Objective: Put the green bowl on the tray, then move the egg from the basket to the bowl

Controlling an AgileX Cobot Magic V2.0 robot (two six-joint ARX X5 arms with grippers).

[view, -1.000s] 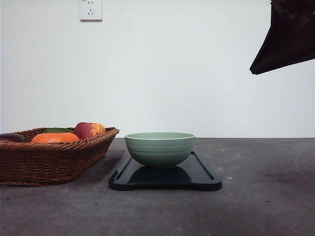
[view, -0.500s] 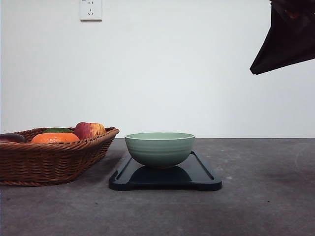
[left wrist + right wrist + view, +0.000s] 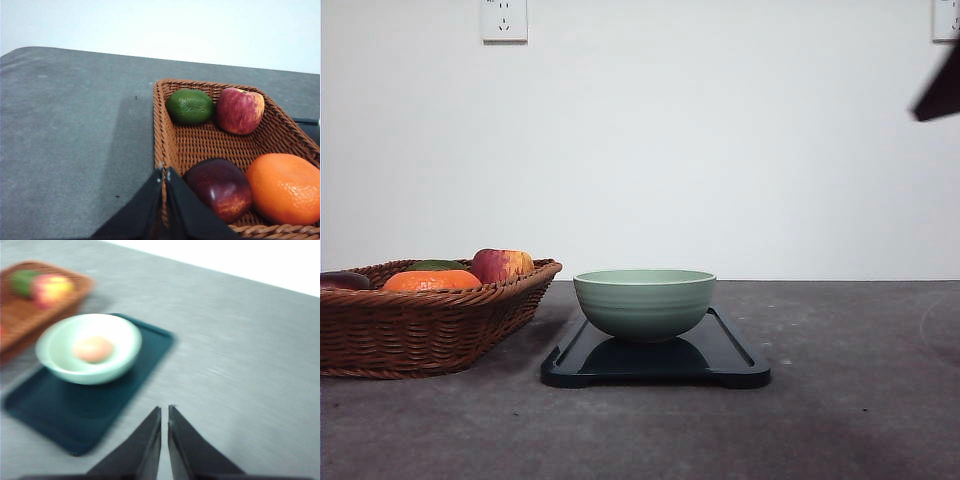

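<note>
Orange (image 3: 284, 188), two apples (image 3: 240, 110), green avocado (image 3: 190, 106); wall socket (image 3: 504, 20)

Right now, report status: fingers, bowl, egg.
Left gripper shut, empty, above the basket edge. Right gripper shut, empty. Green bowl on tray, egg inside. Nothing in the way.

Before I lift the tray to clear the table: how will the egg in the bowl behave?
The egg looks rounded and lies loose in the smooth green bowl, so it will probably roll if the tray tilts. The bowl's deep walls should likely contain it.
</note>
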